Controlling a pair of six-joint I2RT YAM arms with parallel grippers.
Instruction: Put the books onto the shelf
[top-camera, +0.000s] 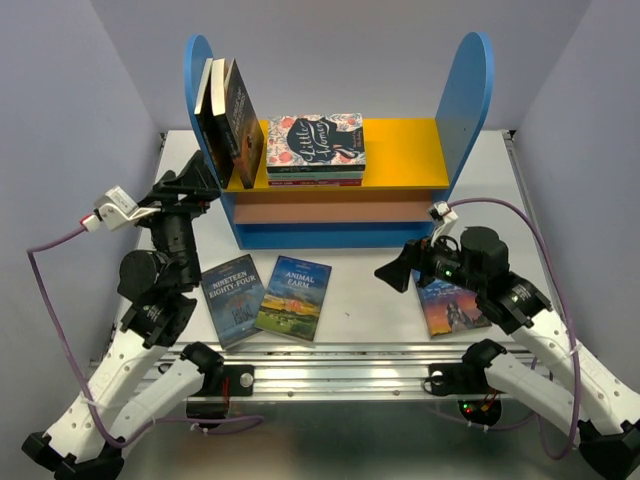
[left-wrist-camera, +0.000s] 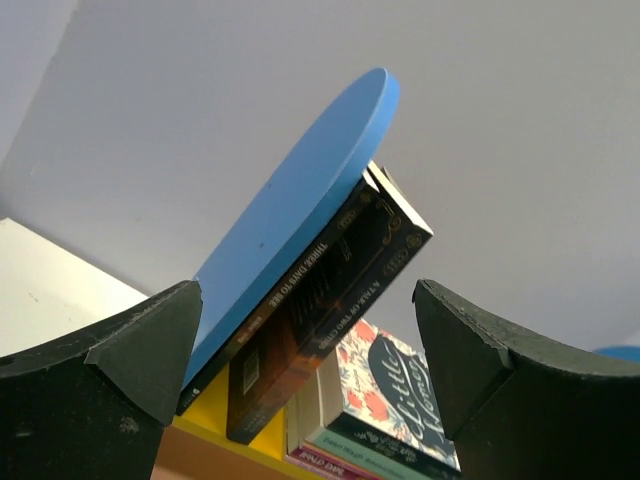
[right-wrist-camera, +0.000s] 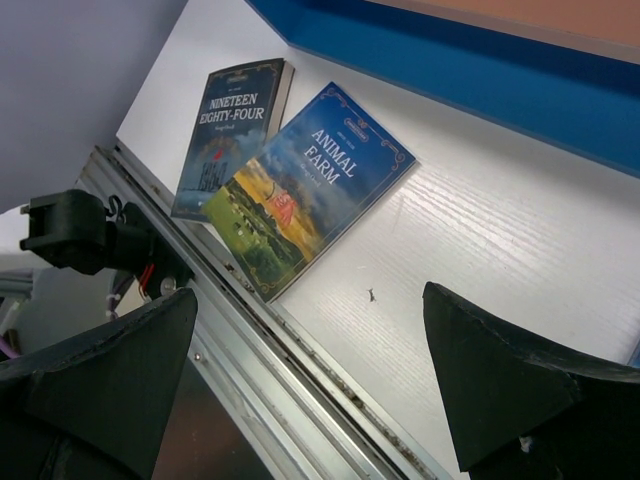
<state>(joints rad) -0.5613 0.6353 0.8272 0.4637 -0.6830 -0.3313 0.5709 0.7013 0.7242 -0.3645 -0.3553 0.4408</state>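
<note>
Left fingers (left-wrist-camera: 130, 360) spread wide, nothing between them, hovering just outside the shelf's left side panel (top-camera: 197, 75) at upper-board height. Two books, Three Days to See (left-wrist-camera: 305, 265) and A Tale of Two Cities (left-wrist-camera: 375, 275), stand on the yellow upper board (top-camera: 400, 150), tilted left and leaning on that panel. The panel is what props them, since no grip is on them. Shelf (top-camera: 465, 90) sits at the back of the bench (top-camera: 370, 290). Next right on the same board is a flat stack topped by Little Women (top-camera: 315, 138); its left end sits at the foot of the leaning pair, probably stopping them sliding out. Below, on the bench in front of the shelf base, Nineteen Eighty-Four (top-camera: 232, 298) and Animal Farm (top-camera: 293, 297) lie face up, edges touching, both not yet shelved. Right fingers (right-wrist-camera: 500, 380) also spread wide and empty, well above the bench, aimed left toward those two covers. A landscape-cover book (top-camera: 450, 308) lies flat under the right arm, partly hidden, title unreadable. Judgement: five shelved, three still to go; flat thin paperbacks will need an edge lift or a slide to the bench edge to get a grip. Risk: bumping the leaning pair when adding the next book.
</note>
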